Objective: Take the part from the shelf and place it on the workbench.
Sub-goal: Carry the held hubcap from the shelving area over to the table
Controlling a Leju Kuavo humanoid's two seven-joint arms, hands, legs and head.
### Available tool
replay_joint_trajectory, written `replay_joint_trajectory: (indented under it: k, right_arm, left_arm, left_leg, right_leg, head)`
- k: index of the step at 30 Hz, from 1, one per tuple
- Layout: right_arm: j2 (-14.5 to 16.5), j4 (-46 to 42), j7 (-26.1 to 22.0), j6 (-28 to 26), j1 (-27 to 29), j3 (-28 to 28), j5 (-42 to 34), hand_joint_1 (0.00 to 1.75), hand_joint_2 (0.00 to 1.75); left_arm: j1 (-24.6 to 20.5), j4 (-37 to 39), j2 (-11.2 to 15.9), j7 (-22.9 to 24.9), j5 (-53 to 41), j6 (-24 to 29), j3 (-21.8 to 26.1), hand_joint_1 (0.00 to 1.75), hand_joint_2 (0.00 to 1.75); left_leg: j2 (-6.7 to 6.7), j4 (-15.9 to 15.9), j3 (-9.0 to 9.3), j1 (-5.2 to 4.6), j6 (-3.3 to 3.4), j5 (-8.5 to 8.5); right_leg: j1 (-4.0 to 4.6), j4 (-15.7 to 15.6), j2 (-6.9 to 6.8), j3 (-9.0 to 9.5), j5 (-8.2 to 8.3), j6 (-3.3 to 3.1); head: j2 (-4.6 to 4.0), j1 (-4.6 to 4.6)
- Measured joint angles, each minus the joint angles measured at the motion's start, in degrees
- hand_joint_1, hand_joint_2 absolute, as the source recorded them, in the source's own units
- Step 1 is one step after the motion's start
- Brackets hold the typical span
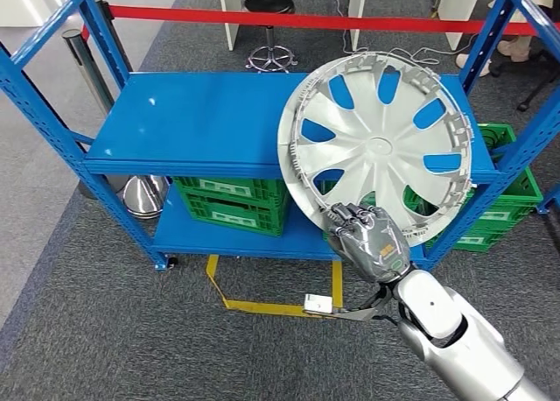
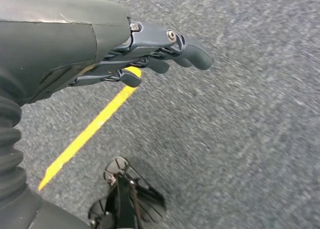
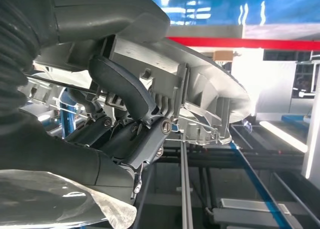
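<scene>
The part is a round silver wheel cover [image 1: 380,147] with spokes and cut-outs, tilted up above the right end of the blue shelf [image 1: 198,121]. My right hand [image 1: 367,239] grips its near lower rim from below. In the right wrist view the dark fingers [image 3: 124,96] curl over the ribbed grey rim of the wheel cover [image 3: 203,84]. My left hand [image 2: 151,56] hangs over grey carpet with its fingers stretched out and nothing in it.
Green crates [image 1: 231,204] sit on the lower shelf level, with another green crate [image 1: 508,186] at the right. Blue uprights [image 1: 39,103] frame the rack. A red barrier tape [image 1: 297,20] runs behind it. Yellow floor tape [image 1: 264,305] and a steel post base [image 1: 143,195] lie nearby.
</scene>
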Motion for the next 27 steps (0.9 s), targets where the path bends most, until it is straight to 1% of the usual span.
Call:
replay_joint_trajectory:
  k: [1,2,3,4,5,6,7,8,9,10,11,12,13,14,15,16,17,18,19,20,21,22,23,24,25,26,27]
  right_arm:
    - [0.0,0.0,0.0,0.0,0.0,0.0,0.0,1.75,1.75]
    - [0.0,-0.1,0.0,0.0,0.1,0.0,0.0,1.75,1.75]
    - [0.0,-0.2,-0.1,0.0,0.1,-0.1,0.0,1.75,1.75]
    - [0.0,-0.2,-0.1,0.0,0.2,-0.1,-0.1,1.75,1.75]
    - [0.0,-0.2,-0.1,0.0,0.2,-0.1,-0.1,1.75,1.75]
    - [0.0,-0.2,-0.1,-0.1,0.2,-0.1,-0.1,1.75,1.75]
    - [-0.1,-0.2,-0.1,-0.1,0.3,-0.1,-0.1,1.75,1.75]
    - [-0.1,-0.2,-0.1,-0.1,0.3,-0.1,-0.1,1.75,1.75]
    - [-0.2,-0.2,-0.2,-0.1,0.4,-0.1,-0.1,1.75,1.75]
    - [-0.2,-0.2,-0.2,-0.1,0.4,-0.1,-0.1,1.75,1.75]
    - [-0.2,-0.2,-0.2,-0.1,0.4,-0.1,-0.1,1.75,1.75]
    - [-0.2,-0.2,-0.2,-0.1,0.4,-0.1,-0.2,1.75,1.75]
    - [-0.2,-0.2,-0.2,-0.1,0.4,-0.1,-0.2,1.75,1.75]
    - [-0.2,-0.2,-0.2,-0.1,0.5,-0.1,-0.3,1.75,1.75]
    - [-0.2,-0.2,-0.2,-0.1,0.5,-0.1,-0.3,1.75,1.75]
    - [-0.2,-0.2,-0.2,-0.2,0.5,-0.1,-0.4,1.75,1.75]
    - [-0.2,-0.3,-0.2,-0.2,0.5,-0.2,-0.4,1.75,1.75]
    - [-0.3,-0.5,-0.1,-0.2,0.7,-0.3,-0.4,1.75,1.75]
    - [-0.4,-0.8,-0.1,-0.4,1.0,-0.6,-0.5,1.75,1.75]
    - [-0.5,-1.2,-0.1,-0.5,1.5,-0.8,-0.5,1.75,1.75]
    - [-0.7,-1.5,0.0,-0.7,2.0,-1.1,-0.5,1.75,1.75]
    - [-0.8,-1.6,0.0,-0.9,2.5,-1.2,-0.5,1.75,1.75]
    - [-0.9,-1.7,0.0,-0.9,2.8,-1.3,-0.5,1.75,1.75]
    - [-1.0,-1.8,0.0,-1.0,3.0,-1.3,-0.5,1.75,1.75]
    - [-1.1,-2.0,0.0,-1.0,3.2,-1.4,-0.5,1.75,1.75]
    - [-1.2,-2.1,0.1,-1.0,3.4,-1.5,-0.6,1.75,1.75]
    - [-1.2,-2.3,0.1,-1.1,3.6,-1.7,-0.7,1.75,1.75]
  left_arm:
    - [0.0,0.0,0.0,0.0,0.0,0.0,0.0,0.0,1.75]
    - [-0.1,0.0,0.1,0.0,0.0,0.0,0.0,0.0,1.75]
    - [-0.2,0.0,0.1,0.0,0.0,0.0,0.0,0.0,1.75]
    - [-0.2,0.0,0.2,0.0,0.0,0.0,0.0,0.0,1.75]
    - [-0.3,0.0,0.3,0.0,-0.1,0.0,0.0,0.0,1.75]
    - [-0.2,0.0,0.2,0.0,-0.1,0.0,0.0,0.0,1.75]
    - [-0.2,0.1,0.1,0.0,-0.1,0.0,0.0,0.0,1.75]
    - [-0.2,0.1,0.1,0.0,0.0,0.0,0.0,0.0,1.75]
    - [-0.2,0.1,0.1,0.0,0.0,0.0,0.0,0.0,1.75]
    - [-0.3,0.1,0.1,0.0,0.0,0.0,0.0,0.0,1.75]
    - [-0.3,0.1,0.1,0.0,0.0,0.0,0.0,0.0,1.75]
    - [-0.3,0.1,0.0,0.0,0.0,0.0,0.0,0.0,1.75]
    - [-0.3,0.1,0.0,0.0,0.0,0.0,0.0,0.0,1.75]
    - [-0.3,0.1,-0.1,0.0,0.0,0.0,0.0,0.0,1.75]
    - [-0.3,0.1,-0.1,0.0,-0.1,0.0,0.0,0.0,1.75]
    - [-0.3,0.1,-0.1,0.0,-0.2,-0.1,-0.1,0.0,1.75]
    - [-0.3,0.2,-0.1,0.0,-0.4,-0.1,-0.1,0.0,1.75]
    - [-0.3,0.2,-0.1,0.0,-0.7,-0.2,-0.1,0.0,1.75]
    - [-0.2,0.2,-0.1,0.0,-1.1,-0.2,-0.2,0.0,1.75]
    - [-0.2,0.2,0.0,0.0,-1.3,-0.3,-0.3,0.0,1.75]
    - [-0.1,0.3,0.0,0.0,-1.5,-0.3,-0.3,0.0,1.75]
    - [0.0,0.3,0.1,-0.1,-1.6,-0.3,-0.3,0.0,1.75]
    - [0.2,0.3,0.2,-0.1,-1.7,-0.3,-0.4,0.0,1.75]
    - [0.3,0.3,0.2,0.0,-1.7,-0.3,-0.4,0.0,1.75]
    - [0.4,0.3,0.3,0.0,-1.7,-0.3,-0.4,0.0,1.75]
    - [0.4,0.3,0.3,-0.1,-1.8,-0.3,-0.5,0.0,1.75]
    - [0.3,0.3,0.3,-0.2,-1.8,-0.3,-0.5,0.0,1.75]
  left_leg:
    - [-0.03,-3.5,2.84,-0.15,0.57,1.07]
    - [-0.04,-8.0,6.01,-0.34,1.26,1.19]
    - [-0.06,-12.0,8.61,-0.54,1.73,0.78]
    - [-0.07,-14.7,10.24,-0.78,2.07,0.25]
    - [-0.06,-16.2,10.85,-0.96,2.23,0.05]
    - [-0.02,-16.7,10.56,-0.98,2.31,0.6]
    - [0.08,-17.0,10.04,-0.93,2.58,1.4]
    - [0.19,-17.4,9.38,-0.79,2.91,2.27]
    - [0.29,-17.6,8.55,-0.62,3.18,3.16]
    - [0.36,-17.7,7.62,-0.57,3.38,3.97]
    - [0.36,-17.6,6.58,-0.57,3.48,4.77]
    - [0.36,-17.6,5.56,-0.57,3.43,5.59]
    - [0.37,-17.5,4.49,-0.56,3.35,6.43]
    - [0.37,-17.3,3.4,-0.53,3.22,7.23]
    - [0.38,-17.1,2.29,-0.46,3.04,7.97]
    - [0.38,-16.7,1.2,-0.39,2.79,8.61]
    - [0.37,-16.2,0.21,-0.42,2.51,9.12]
    - [0.34,-15.6,-0.58,-0.47,2.21,9.57]
    - [0.31,-15.1,-1.1,-0.55,1.94,10.06]
    - [0.28,-14.8,-1.4,-0.61,1.7,10.56]
    - [0.26,-14.8,-1.58,-0.59,1.43,11.12]
    - [0.2,-14.8,-1.77,-0.5,1.14,11.31]
    - [0.15,-14.3,-2.07,-0.41,0.76,10.32]
    - [0.09,-12.9,-2.49,-0.3,0.36,8.12]
    - [0.06,-10.6,-2.97,-0.16,0.02,5.1]
    - [0.06,-7.1,-3.5,-0.07,-0.26,1.72]
    - [0.06,-3.3,-3.86,0.01,-0.4,-0.71]
  right_leg:
    - [0.12,0.1,0.04,-0.79,0.57,0.05]
    - [0.29,0.2,0.08,-1.38,1.11,0.18]
    - [0.35,0.3,0.07,-1.76,1.68,0.39]
    - [0.28,0.2,0.02,-1.98,2.27,0.66]
    - [0.19,0.0,-0.05,-2.15,2.92,0.98]
    - [0.09,-0.2,-0.09,-2.33,3.49,1.3]
    - [0.01,-0.3,-0.03,-2.65,3.39,1.57]
    - [0.0,0.4,0.06,-3.19,2.15,1.8]
    - [-0.03,2.0,0.15,-3.97,-0.19,2.02]
    - [-0.13,4.9,0.21,-4.84,-3.33,2.21]
    - [-0.21,8.6,0.22,-5.67,-6.29,2.42]
    - [-0.3,12.4,0.22,-6.2,-8.03,2.63]
    - [-0.37,15.3,0.22,-6.18,-8.19,2.82]
    - [-0.44,16.6,0.22,-5.51,-6.96,2.98]
    - [-0.53,16.1,0.2,-3.89,-5.01,3.13]
    - [-0.64,13.5,0.18,-1.24,-3.48,3.29]
    - [-0.72,9.1,0.16,2.38,-3.42,3.47]
    - [-0.74,4.4,0.18,5.87,-4.49,3.37]
    - [-0.72,0.8,0.19,8.28,-5.88,3.16]
    - [-0.61,-1.3,0.21,9.53,-7.05,2.8]
    - [-0.52,-1.8,0.2,9.37,-7.28,2.22]
    - [-0.54,-1.5,0.1,8.71,-6.84,1.76]
    - [-0.57,-1.3,0.05,8.17,-6.27,1.31]
    - [-0.64,-1.3,-0.01,7.56,-5.55,0.81]
    - [-0.68,-1.2,-0.03,6.9,-4.8,0.47]
    - [-0.61,-1.1,0.0,6.12,-4.01,0.26]
    - [-0.54,-1.0,0.0,5.23,-3.29,0.13]
  head:
    - [0.0,0.01]
    - [0.0,0.02]
    - [0.0,0.05]
    - [0.0,0.05]
    - [0.0,0.03]
    - [0.0,0.01]
    - [0.0,0.0]
    - [0.0,0.07]
    - [0.0,0.16]
    - [0.0,0.23]
    - [0.0,0.3]
    - [0.0,0.32]
    - [0.0,0.35]
    - [0.0,0.37]
    - [0.0,0.37]
    - [0.0,0.37]
    - [0.0,0.42]
    - [0.0,0.44]
    - [0.0,0.47]
    - [0.0,0.5]
    - [0.0,0.49]
    - [0.0,0.53]
    - [0.0,0.48]
    - [0.0,0.39]
    - [0.0,0.31]
    - [0.0,0.2]
    - [0.0,0.16]
